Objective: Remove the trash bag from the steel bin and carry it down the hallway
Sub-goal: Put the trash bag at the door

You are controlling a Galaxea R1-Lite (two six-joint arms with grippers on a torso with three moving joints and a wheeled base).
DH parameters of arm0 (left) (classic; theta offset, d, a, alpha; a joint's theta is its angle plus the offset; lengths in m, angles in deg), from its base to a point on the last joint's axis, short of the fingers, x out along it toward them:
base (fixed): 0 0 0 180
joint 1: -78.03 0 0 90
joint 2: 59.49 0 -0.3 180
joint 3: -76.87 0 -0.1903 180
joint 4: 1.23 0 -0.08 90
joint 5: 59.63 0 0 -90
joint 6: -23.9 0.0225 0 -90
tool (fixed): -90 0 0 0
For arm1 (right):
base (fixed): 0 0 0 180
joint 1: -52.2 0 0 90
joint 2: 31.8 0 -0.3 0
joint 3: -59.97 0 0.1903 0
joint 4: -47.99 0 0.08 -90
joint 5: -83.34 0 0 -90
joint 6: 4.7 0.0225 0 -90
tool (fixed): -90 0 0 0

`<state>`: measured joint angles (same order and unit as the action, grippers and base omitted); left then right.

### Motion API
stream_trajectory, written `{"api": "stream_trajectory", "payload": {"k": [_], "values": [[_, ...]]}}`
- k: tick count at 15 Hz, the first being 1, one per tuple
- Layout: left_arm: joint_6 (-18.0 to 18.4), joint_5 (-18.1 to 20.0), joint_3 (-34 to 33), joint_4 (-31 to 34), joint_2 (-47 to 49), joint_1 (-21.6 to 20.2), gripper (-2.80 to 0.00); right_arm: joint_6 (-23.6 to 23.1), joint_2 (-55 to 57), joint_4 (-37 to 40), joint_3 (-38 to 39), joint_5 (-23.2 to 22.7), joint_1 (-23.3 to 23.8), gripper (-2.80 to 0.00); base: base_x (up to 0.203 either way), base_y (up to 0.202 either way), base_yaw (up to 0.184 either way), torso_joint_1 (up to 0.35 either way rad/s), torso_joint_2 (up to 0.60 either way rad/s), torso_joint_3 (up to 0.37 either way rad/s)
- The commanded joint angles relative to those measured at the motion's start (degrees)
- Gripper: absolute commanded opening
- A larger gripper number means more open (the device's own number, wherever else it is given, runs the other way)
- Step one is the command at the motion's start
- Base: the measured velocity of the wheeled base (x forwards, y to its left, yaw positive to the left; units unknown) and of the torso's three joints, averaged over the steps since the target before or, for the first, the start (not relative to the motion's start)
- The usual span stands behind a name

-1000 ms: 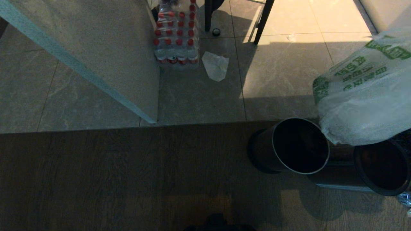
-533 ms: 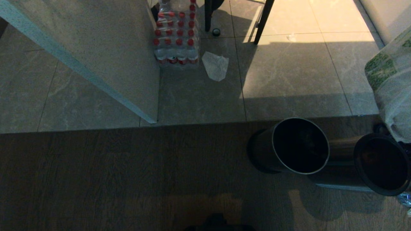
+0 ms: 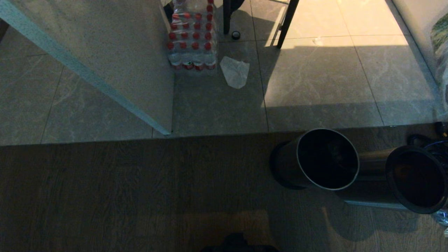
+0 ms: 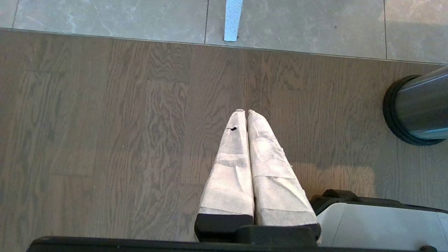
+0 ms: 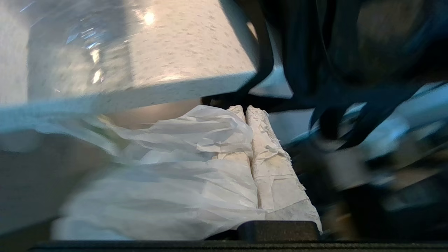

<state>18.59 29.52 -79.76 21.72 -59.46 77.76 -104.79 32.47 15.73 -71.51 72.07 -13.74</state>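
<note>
From the head, the trash bag [image 3: 441, 52] has swung from over the steel bin [image 3: 316, 159] to the right edge, so the bin stands emptied. My left end effector [image 4: 244, 112] hangs closed, empty, over wood floor. My right end effector [image 5: 245, 109] is clamped on the bag; carrying comes next.

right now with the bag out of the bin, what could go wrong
The right gripper pinches only a thin fold of the trash bag, so the plastic could tear or slip out mid-carry. The bag hangs at the head view's right edge, where a drop could go unseen. Both steel bins stand close enough to get knocked.
</note>
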Motion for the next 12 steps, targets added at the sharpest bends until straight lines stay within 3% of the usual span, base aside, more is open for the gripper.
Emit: {"api": "stream_trajectory", "payload": {"k": [1, 3, 12], "values": [[0.01, -0.03, -0.02, -0.02, -0.02, 0.0, -2.8, 2.11, 1.58, -0.31, -3.48, 1.9, -3.54, -2.8, 0.0, 0.0, 0.0, 0.0, 0.0, 0.0], [0.01, -0.03, 0.0, -0.02, -0.02, -0.02, -2.8, 6.76, 1.21, -0.41, -3.15, 4.22, -4.2, -2.8, 0.0, 0.0, 0.0, 0.0, 0.0, 0.0], [0.03, -0.03, -0.08, -0.02, -0.02, 0.0, -2.8, 11.21, -2.94, -0.4, -0.65, 7.46, -3.99, -2.8, 0.0, 0.0, 0.0, 0.0, 0.0, 0.0]]}}
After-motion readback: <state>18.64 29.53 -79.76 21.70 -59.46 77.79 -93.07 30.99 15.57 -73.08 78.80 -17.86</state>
